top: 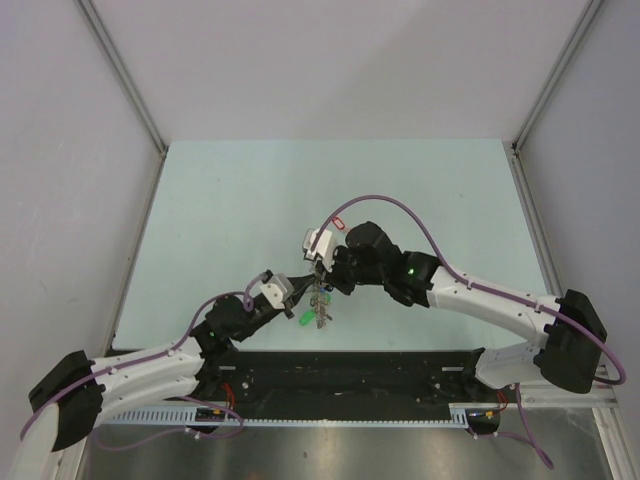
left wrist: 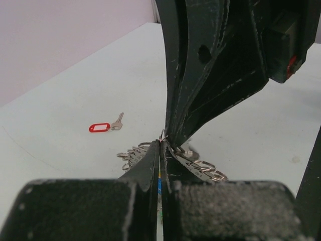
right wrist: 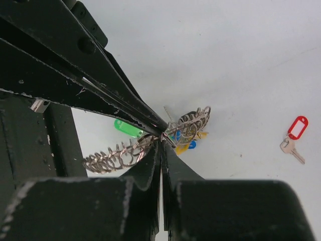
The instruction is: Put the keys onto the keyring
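**Pale table (top: 250, 200), double pinch at centre**

The left gripper (top: 303, 289) is clenched on the keyring (top: 319, 303), strung keys (right wrist: 108, 159) bunched beside. The right gripper (top: 323, 272) clamps it tip to tip, probably steadying its opening. Further right a red key (right wrist: 297, 129) lies apart, unthreaded; the meeting tips crowd the ring.

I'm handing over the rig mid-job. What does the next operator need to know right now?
Left gripper: fingers shut, apparently pinching the keyring wire, tip to tip with the right gripper.
Right gripper: fingers shut at the same spot on the wire.
Done: a bunch of keys, including the green-tagged key, hangs on the keyring between the arms.
Left: the red-tagged key lies loose on the table, apart from the bunch. It must be picked up and threaded on.
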